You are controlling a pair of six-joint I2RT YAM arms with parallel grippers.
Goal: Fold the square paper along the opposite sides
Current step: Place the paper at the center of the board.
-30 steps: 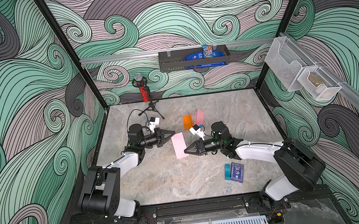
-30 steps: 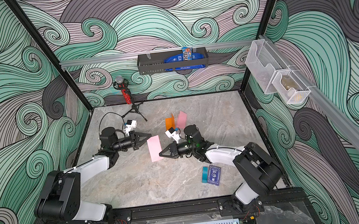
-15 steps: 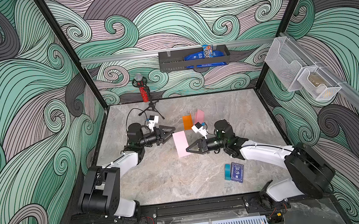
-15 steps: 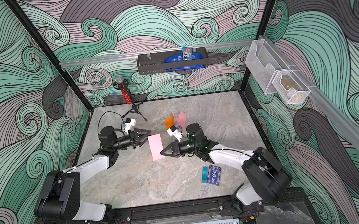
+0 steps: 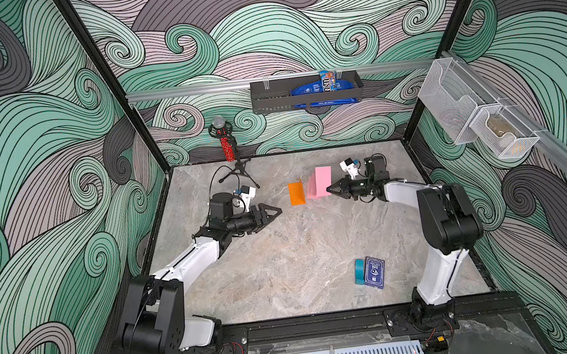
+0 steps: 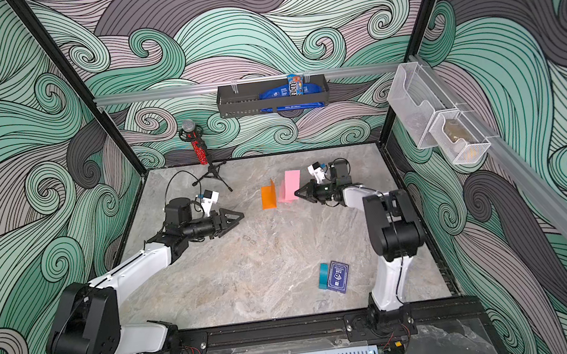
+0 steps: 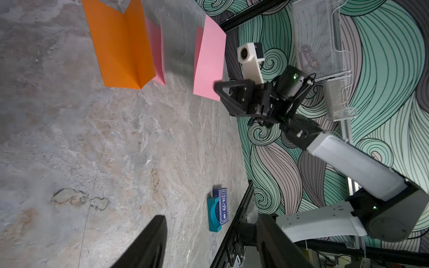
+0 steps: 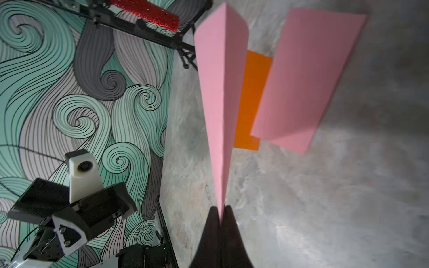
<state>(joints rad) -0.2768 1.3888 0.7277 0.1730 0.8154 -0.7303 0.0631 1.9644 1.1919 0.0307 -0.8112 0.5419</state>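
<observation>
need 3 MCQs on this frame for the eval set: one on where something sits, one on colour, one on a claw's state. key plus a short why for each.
1. The card box lies on the table:
A) by the right arm's base
B) against the back wall
C) between the two claws

2. The paper in the right claw is:
A) orange
B) pink
C) white

3. The left claw is:
A) shut on a paper
B) shut, empty
C) open, empty

Key:
1 A, both top views show it just beside that base.
2 B, the right wrist view shows the pink paper pinched between the tips.
3 C, its fingers stand apart with nothing between them.
</observation>
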